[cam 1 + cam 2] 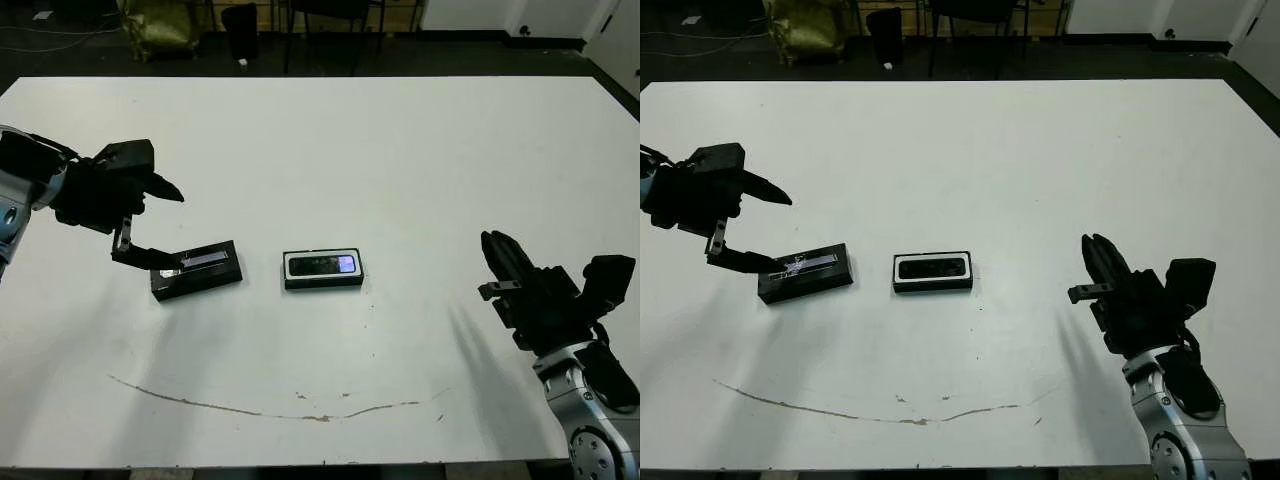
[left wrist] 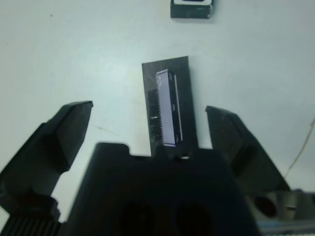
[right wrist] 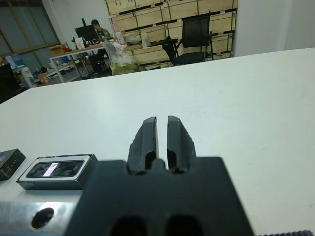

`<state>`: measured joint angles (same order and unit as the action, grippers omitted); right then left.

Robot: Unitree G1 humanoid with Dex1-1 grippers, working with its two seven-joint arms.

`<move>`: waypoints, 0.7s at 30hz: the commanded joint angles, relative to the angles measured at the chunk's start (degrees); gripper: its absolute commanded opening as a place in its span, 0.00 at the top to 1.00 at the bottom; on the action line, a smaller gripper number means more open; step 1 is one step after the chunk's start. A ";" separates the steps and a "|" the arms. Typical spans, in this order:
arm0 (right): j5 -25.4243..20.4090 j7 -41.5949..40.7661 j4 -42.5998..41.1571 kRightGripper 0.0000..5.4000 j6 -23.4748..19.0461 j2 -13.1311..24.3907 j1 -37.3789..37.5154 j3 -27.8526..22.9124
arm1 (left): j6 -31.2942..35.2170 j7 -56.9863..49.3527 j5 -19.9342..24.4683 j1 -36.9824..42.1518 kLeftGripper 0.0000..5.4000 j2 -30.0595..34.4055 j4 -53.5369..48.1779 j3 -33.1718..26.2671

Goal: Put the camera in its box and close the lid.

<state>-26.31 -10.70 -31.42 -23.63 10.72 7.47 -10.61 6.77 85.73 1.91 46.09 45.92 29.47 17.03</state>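
The broad white worktop looked smooth and matt, marked near its front edge by a thin, rough brownish scuff line. The flat black rectangular lid seemed matt, with a shiny silvery label stripe that caught the light. The shallow black box had a pale smooth lining, and the slim black camera in it showed a glossy face. Both grippers' black fingers looked like dull moulded plastic.
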 commanded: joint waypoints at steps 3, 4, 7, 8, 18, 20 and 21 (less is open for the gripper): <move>-0.04 1.09 -0.02 1.00 -1.98 0.39 0.99 -0.25 | 3.12 1.46 1.98 -1.31 0.00 -2.13 3.26 -1.50; -0.03 1.23 -0.17 1.00 -2.16 0.41 1.09 -0.21 | 3.39 1.55 1.83 -1.28 0.00 -2.19 3.39 -1.43; 0.18 1.19 -0.06 1.00 -1.85 0.32 1.37 -0.08 | 2.82 1.72 0.40 -0.93 0.00 -2.07 3.75 -0.48; 0.22 1.38 -0.16 1.00 -2.05 0.27 1.44 -0.06 | 2.14 1.66 -0.20 -0.89 0.00 -2.01 3.82 -0.16; -0.36 0.84 0.08 1.00 -1.75 0.20 1.85 -0.25 | -0.06 1.42 -3.83 -0.83 0.00 -3.34 6.17 1.67; -0.63 1.37 -0.27 1.00 -2.51 0.09 1.93 -0.28 | -2.38 0.90 -4.83 -1.09 0.00 -3.54 6.57 2.03; -0.65 1.56 -0.45 1.00 -2.77 0.09 1.98 -0.26 | -2.94 0.84 -5.13 -1.12 0.00 -3.67 6.86 2.15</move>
<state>-26.68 -9.74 -32.01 -25.02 10.73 8.70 -10.50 4.65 86.84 -2.14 45.79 42.54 35.44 18.51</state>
